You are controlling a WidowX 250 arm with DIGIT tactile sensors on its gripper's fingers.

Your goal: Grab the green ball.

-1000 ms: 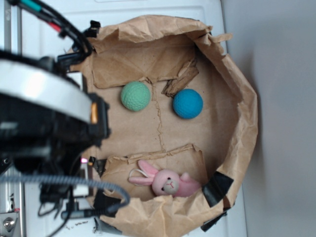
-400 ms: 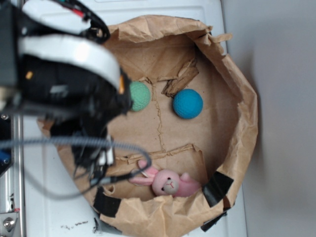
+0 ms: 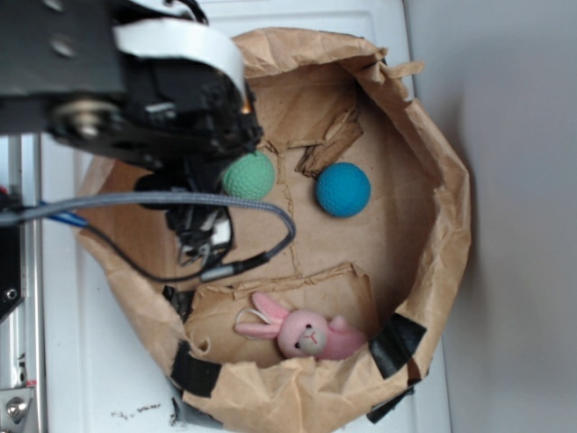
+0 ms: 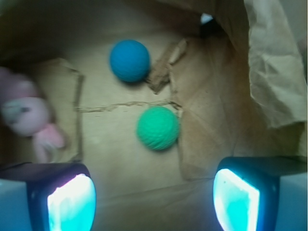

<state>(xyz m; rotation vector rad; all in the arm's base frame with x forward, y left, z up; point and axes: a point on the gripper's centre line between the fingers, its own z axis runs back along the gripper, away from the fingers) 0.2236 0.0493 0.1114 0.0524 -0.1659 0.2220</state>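
Green ball (image 4: 158, 128) is sitting on the brown paper floor of the paper-lined bin (image 3: 442, 225), near the middle, just beside a crease line in the paper. Nothing is touching it.

Gripper (image 4: 154, 199) is hanging over the bin with jaws spread wide. In the wrist view both fingers (image 4: 236, 197) are showing at the bottom corners, glowing cyan on their inner faces, with bare paper between them. The ball is lying ahead of the gap, roughly centred between the two fingers, clearly apart from both. Not between the tips yet.

In the exterior view the arm (image 3: 135, 81) is covering the upper left of the bin, its black body overlapping the ball's (image 3: 251, 176) left edge. A grey braided cable (image 3: 180, 206) is looping down from the arm across the bin floor.

Blue ball (image 3: 343, 189) is resting near the green one but not touching it, on the far side from the arm, with a torn curl of cardboard scrap (image 3: 329, 144) between them and just beside the blue ball. Pink plush bunny (image 3: 302, 332) is lying on a folded paper flap at the bin's lower edge, well apart from both balls. In the wrist view it is blurred at the left edge (image 4: 26, 118)
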